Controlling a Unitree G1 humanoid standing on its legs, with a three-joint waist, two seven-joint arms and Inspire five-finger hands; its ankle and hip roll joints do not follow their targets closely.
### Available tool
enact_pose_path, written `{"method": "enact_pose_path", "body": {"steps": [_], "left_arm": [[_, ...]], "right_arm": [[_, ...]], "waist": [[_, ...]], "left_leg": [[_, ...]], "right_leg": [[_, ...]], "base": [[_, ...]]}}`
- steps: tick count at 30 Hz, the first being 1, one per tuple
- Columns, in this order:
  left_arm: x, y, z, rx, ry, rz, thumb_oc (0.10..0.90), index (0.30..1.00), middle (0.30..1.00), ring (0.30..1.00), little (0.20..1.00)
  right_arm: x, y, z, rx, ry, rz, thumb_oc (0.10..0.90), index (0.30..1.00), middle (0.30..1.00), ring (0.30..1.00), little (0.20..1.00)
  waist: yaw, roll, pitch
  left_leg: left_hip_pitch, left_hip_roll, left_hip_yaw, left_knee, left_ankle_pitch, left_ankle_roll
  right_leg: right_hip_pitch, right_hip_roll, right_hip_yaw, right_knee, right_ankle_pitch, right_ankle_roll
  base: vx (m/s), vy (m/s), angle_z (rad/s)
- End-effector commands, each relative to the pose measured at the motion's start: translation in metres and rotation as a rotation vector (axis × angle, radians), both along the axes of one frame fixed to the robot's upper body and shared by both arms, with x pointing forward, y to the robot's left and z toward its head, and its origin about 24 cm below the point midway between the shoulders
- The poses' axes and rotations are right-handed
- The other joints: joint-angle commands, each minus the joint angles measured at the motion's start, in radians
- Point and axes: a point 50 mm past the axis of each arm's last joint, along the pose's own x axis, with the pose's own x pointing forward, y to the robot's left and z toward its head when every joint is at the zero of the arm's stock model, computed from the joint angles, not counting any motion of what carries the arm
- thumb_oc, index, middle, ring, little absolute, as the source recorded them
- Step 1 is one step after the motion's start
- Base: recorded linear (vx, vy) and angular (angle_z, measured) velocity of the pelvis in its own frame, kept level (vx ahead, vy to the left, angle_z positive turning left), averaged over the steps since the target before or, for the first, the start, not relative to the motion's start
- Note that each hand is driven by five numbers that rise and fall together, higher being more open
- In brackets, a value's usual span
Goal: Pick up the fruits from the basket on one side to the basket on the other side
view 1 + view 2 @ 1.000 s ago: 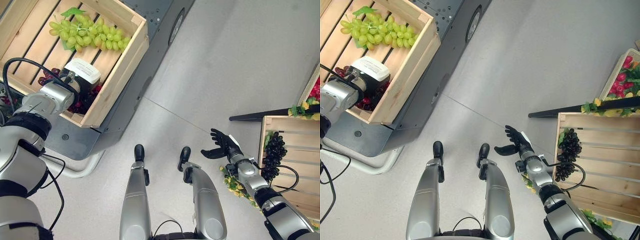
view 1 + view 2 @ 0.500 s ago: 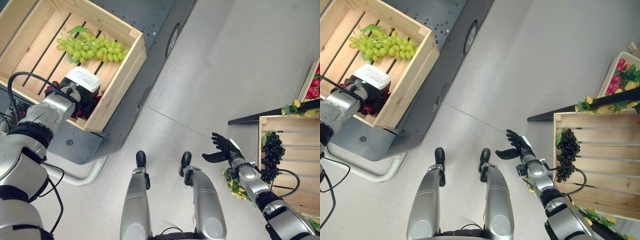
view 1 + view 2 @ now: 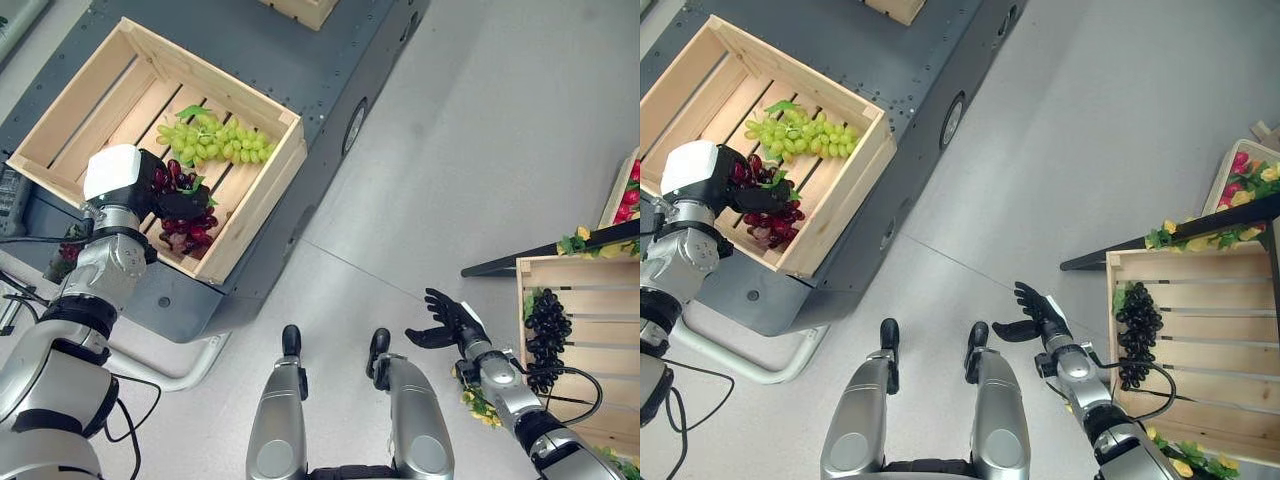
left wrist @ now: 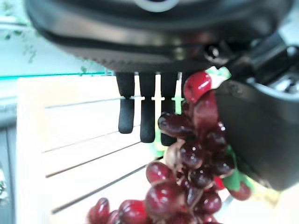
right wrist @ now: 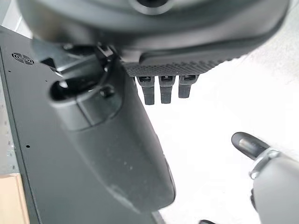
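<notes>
Bright, even overhead light, soft shadows; both wrist views blurred close-up.

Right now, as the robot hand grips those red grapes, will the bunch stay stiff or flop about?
Probably floppy: the red grapes hang loosely below the left robot hand, so they may swing. The glossy round berries look slippery, and some might pull off.

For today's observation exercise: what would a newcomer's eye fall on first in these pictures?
First, the left hand closed on a bunch of red grapes in the wooden crate on the robot's left, beside green grapes. Then the right hand, open over the floor, near a second crate holding black grapes.
</notes>
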Motion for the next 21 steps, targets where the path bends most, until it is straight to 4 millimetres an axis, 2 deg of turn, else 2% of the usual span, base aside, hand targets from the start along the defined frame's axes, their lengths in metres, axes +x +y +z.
{"method": "enact_pose_path", "body": {"steps": [1,6,10,13,20,21], "left_arm": [[-0.002,-0.006,0.046,-0.078,-0.331,-0.045,0.400,0.300,0.300,0.300,0.300],[-0.005,-0.010,0.041,-0.142,-0.377,-0.053,0.400,0.300,0.300,0.300,0.300],[-0.008,-0.014,0.037,-0.301,-0.433,-0.093,0.400,0.300,0.300,0.300,0.300],[-0.010,-0.019,0.034,-0.357,-0.456,-0.112,0.400,0.300,0.300,0.300,0.300],[-0.016,-0.034,0.044,-0.406,-0.597,-0.195,0.400,0.300,0.300,0.300,0.300],[-0.017,-0.039,0.051,-0.414,-0.639,-0.225,0.400,0.300,0.300,0.300,0.300]], "right_arm": [[-0.002,-0.019,0.017,-0.023,-0.124,-0.065,0.800,0.900,0.900,0.900,0.900],[-0.012,-0.018,0.007,-0.019,-0.094,-0.071,0.800,0.900,0.900,0.900,0.900],[-0.024,-0.014,-0.002,-0.005,-0.064,-0.057,0.800,0.900,0.900,0.900,0.900],[-0.028,-0.008,-0.003,0.010,-0.069,-0.046,0.800,0.900,0.900,0.900,0.900],[-0.028,0.009,0.011,0.085,-0.169,0.010,0.800,0.900,0.900,0.900,0.900],[-0.027,0.012,0.017,0.101,-0.205,0.021,0.800,0.900,0.900,0.900,0.900]], "waist": [[-0.009,0.045,-0.086],[-0.017,0.057,-0.124],[-0.027,0.064,-0.173],[-0.031,0.068,-0.198],[-0.044,0.074,-0.271],[-0.046,0.075,-0.288]], "left_leg": [[0.054,-0.053,0.051,0.034,-0.073,0.054],[0.111,-0.058,0.054,-0.007,-0.070,0.055],[0.176,-0.065,0.051,-0.066,-0.060,0.051],[0.208,-0.069,0.048,-0.101,-0.055,0.048],[0.284,-0.079,0.041,-0.174,-0.051,0.041],[0.297,-0.082,0.043,-0.183,-0.053,0.041]], "right_leg": [[0.067,-0.004,0.000,-0.044,0.041,0.025],[0.118,-0.015,0.003,-0.082,0.056,0.034],[0.181,-0.017,0.008,-0.151,0.070,0.044],[0.217,-0.015,0.009,-0.193,0.077,0.047],[0.303,-0.005,0.011,-0.276,0.088,0.053],[0.317,-0.004,0.011,-0.287,0.089,0.052]], "base": [[0.06,0.017,-0.03],[0.07,0.014,-0.04],[0.11,-0.005,-0.01],[0.11,-0.023,-0.02],[0.10,-0.020,-0.01],[0.09,-0.024,-0.06]]}}
